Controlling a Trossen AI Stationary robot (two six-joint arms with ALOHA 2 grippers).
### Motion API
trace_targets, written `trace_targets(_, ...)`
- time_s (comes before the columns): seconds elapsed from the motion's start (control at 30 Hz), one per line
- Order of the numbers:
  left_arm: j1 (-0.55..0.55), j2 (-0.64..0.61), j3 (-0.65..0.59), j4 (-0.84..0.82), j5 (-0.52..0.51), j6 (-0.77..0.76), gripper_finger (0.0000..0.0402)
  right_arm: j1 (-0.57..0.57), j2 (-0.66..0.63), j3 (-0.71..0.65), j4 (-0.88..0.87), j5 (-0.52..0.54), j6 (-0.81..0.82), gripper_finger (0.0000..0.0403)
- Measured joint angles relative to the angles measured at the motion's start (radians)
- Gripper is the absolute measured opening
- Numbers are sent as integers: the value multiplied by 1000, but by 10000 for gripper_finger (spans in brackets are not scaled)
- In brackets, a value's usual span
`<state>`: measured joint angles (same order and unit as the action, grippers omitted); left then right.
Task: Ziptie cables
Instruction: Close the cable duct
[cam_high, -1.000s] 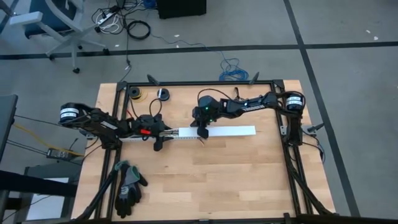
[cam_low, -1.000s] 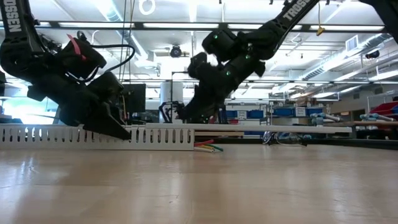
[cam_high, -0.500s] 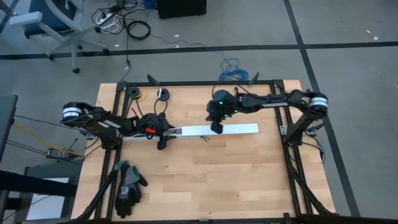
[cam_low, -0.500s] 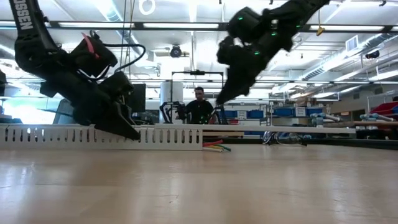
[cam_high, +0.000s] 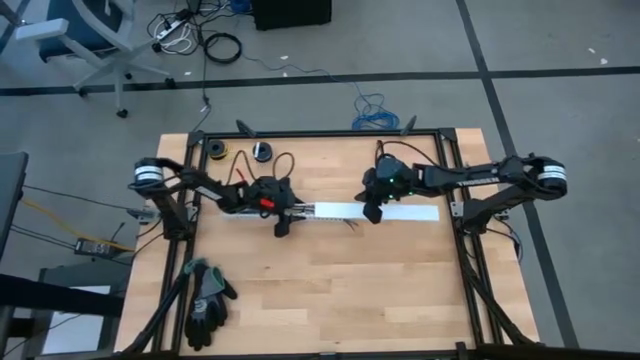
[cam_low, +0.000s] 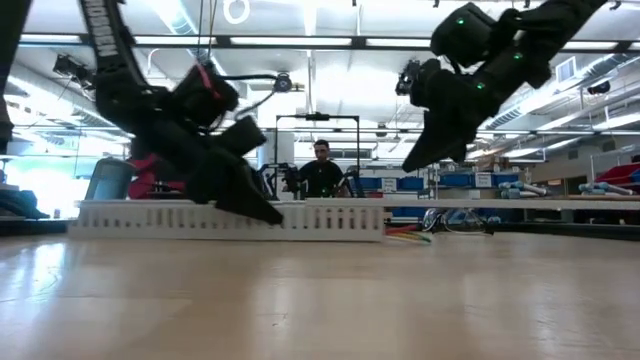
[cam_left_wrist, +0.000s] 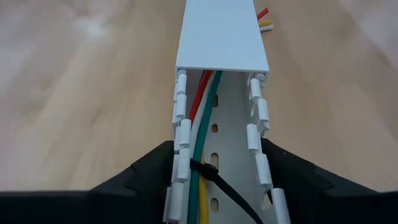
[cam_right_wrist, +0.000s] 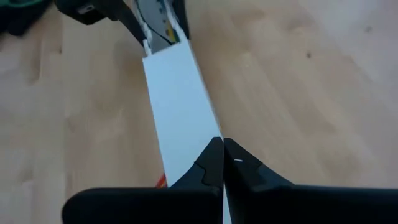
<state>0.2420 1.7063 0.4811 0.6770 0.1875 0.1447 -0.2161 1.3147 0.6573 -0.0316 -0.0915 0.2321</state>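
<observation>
A white slotted cable duct (cam_left_wrist: 219, 124) lay on the wooden table (cam_high: 330, 290), and the cables (cam_left_wrist: 202, 118) ran lengthwise inside it. They were red, white, green and yellow wires, crossed by a thin black zip tie (cam_left_wrist: 221, 186). A flat white cover (cam_high: 385, 211) capped the far part of the duct. The left gripper (cam_left_wrist: 217, 171) straddled the duct, fingers clamped against both slotted walls. The right gripper (cam_right_wrist: 222, 163) was above the cover with fingers pressed together. Black gloves (cam_high: 205, 300) lay near the table's front edge.
</observation>
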Motion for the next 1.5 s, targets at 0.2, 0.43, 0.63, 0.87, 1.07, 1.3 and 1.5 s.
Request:
trace_targets(0.2, 3, 106, 128, -14, 77, 9, 230, 25, 44, -15, 10, -1, 14, 0)
trace_targets(0.43, 10, 122, 166, -33, 76, 11, 230, 43, 119, -15, 40, -35, 40, 0)
trace_targets(0.63, 11, 122, 166, -39, 80, 6, 230, 40, 275, -2, 278, -94, 32, 0)
trace_targets(0.87, 11, 120, 165, -46, 78, 3, 230, 34, 401, 86, 341, -127, -13, 0)
trace_targets(1.07, 11, 119, 166, -50, 58, -18, 238, 30, 397, 91, 337, -124, -25, 0)
trace_targets(1.3, 12, 119, 166, -53, 50, -16, 278, 29, 397, 91, 331, -122, -19, 0)
trace_targets(1.5, 12, 118, 167, -63, 59, -16, 284, 29, 397, 91, 330, -119, 3, 0)
